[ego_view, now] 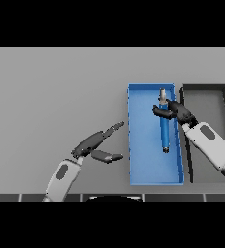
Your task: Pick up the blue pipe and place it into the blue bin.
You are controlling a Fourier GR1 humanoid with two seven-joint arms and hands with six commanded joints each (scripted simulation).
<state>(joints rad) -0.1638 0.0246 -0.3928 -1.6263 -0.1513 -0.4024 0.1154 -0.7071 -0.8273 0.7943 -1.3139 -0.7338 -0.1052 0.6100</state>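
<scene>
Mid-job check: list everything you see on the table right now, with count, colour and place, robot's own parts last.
Blue pipe with grey tip: one, blue, lengthwise over the blue bin, held by the right hand.
Blue rectangular bin: one, blue, right of centre on the table.
Dark rectangular bin: one, dark grey, just to the right of the blue bin.
Grey table: one, grey, under everything.
Left hand: one, dark, open, left of the blue bin, holding nothing.
Right hand: one, dark, curled round the pipe over the blue bin.
</scene>
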